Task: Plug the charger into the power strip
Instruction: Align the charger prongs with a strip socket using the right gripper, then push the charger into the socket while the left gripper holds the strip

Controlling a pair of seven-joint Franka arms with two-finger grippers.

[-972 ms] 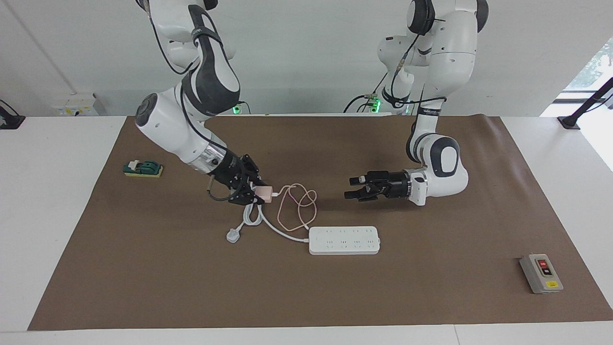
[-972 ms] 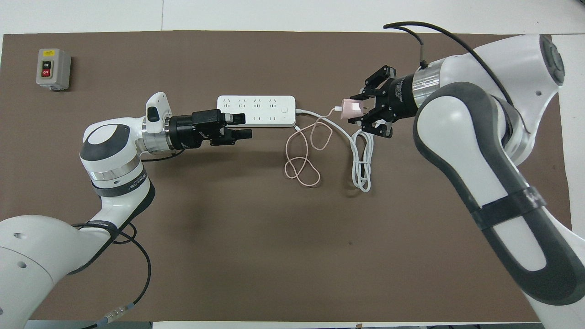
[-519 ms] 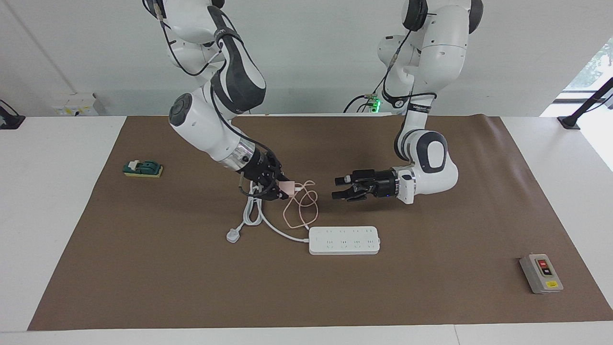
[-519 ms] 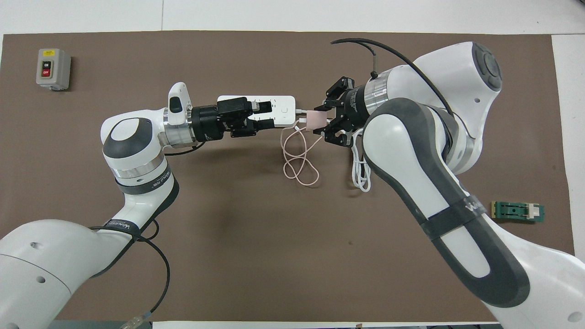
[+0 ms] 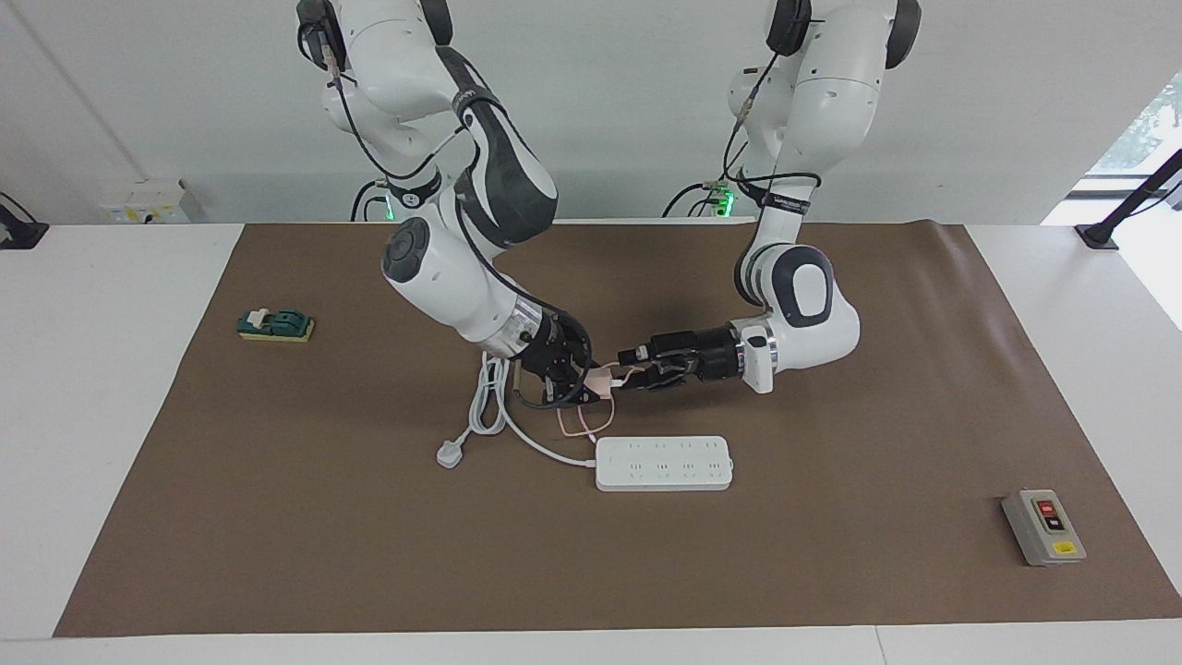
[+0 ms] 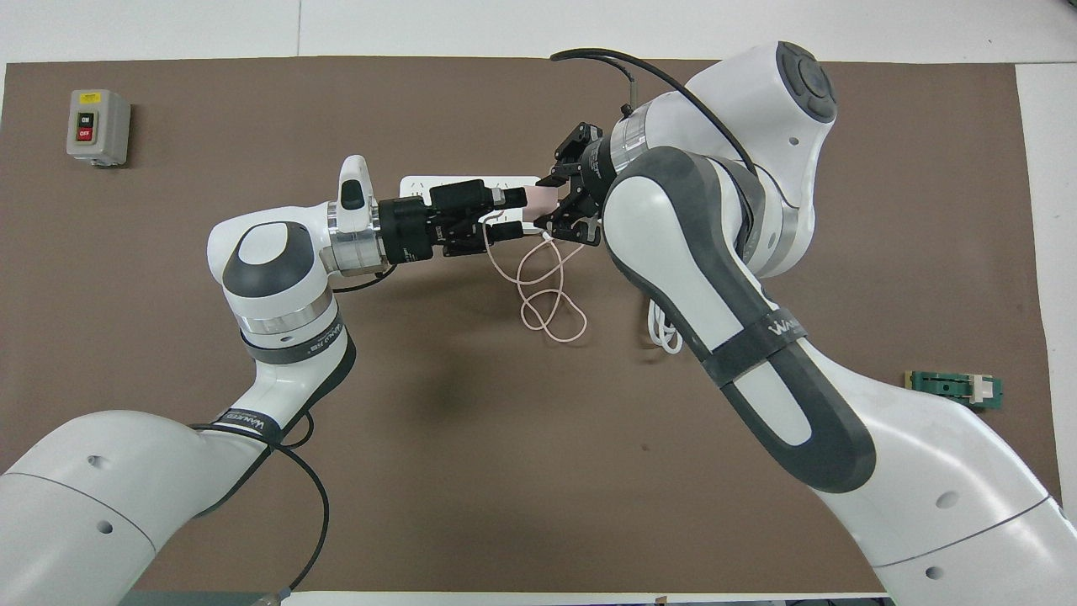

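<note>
Both arms closed in; charger (image 5: 602,377) now meets left gripper (image 5: 631,367).

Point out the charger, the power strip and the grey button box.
charger (image 5: 602,376): facing view, pink body.
power strip (image 5: 663,463): facing view, top face.
grey button box (image 5: 1043,527): facing view, its top.

Both arms have smooth white shells with dark grey panels on the long segments and round dark grey caps at the joints. A black band with small white lettering goes around each forearm, a silver metal ring sits at each wrist, and thin black cables run loosely along the outside of the arms. The left gripper (image 5: 635,368) and the right gripper (image 5: 584,383) are black, made of open linked parts, and a small green light is near each base.
</note>
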